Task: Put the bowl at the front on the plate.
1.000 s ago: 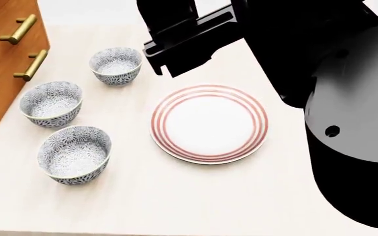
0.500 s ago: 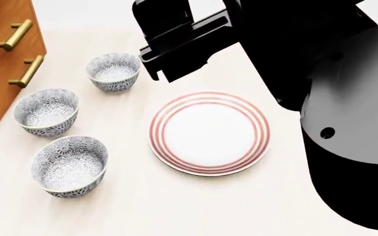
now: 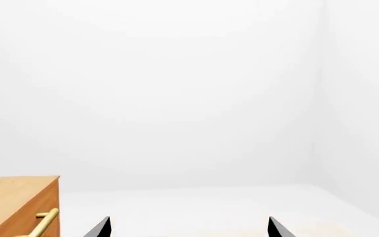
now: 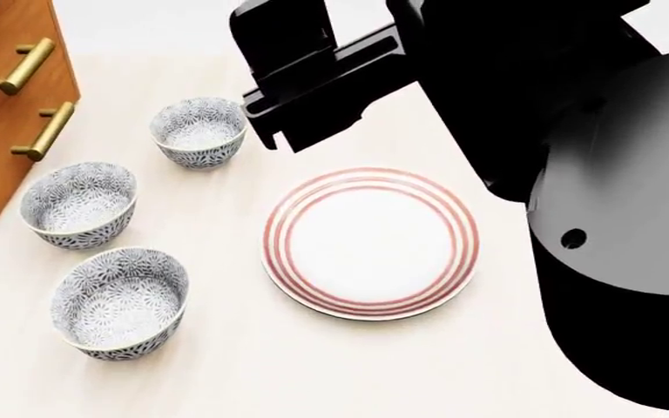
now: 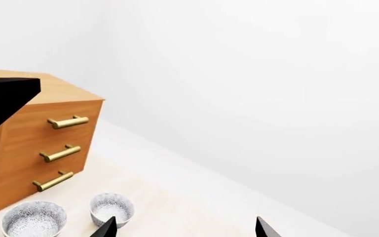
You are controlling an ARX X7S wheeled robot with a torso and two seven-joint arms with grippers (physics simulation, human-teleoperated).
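The bowl (image 4: 119, 302) at the front, white with a dense grey-blue floral pattern, stands upright at the table's front left. The plate (image 4: 369, 242), white with red-pink rings, lies to its right with nothing on it. My left gripper (image 3: 188, 228) is open, with only white wall between its fingertips (image 3: 104, 228). My right gripper (image 5: 185, 229) is also open and holds nothing. In the head view black arm links (image 4: 311, 78) hang above the table's back, and no fingertips can be made out there.
Two more look-alike bowls stand behind the front one, the middle bowl (image 4: 79, 205) and the back bowl (image 4: 199, 131). A wooden drawer cabinet (image 4: 10, 104) with brass handles stands at the far left. Two bowls (image 5: 112, 208) show below the right gripper beside the cabinet (image 5: 45, 148).
The head view has shifted, so bowls, plate and cabinet sit slightly lower and further left in it. The bowls and plate keep their places relative to each other. Both grippers hold nothing.
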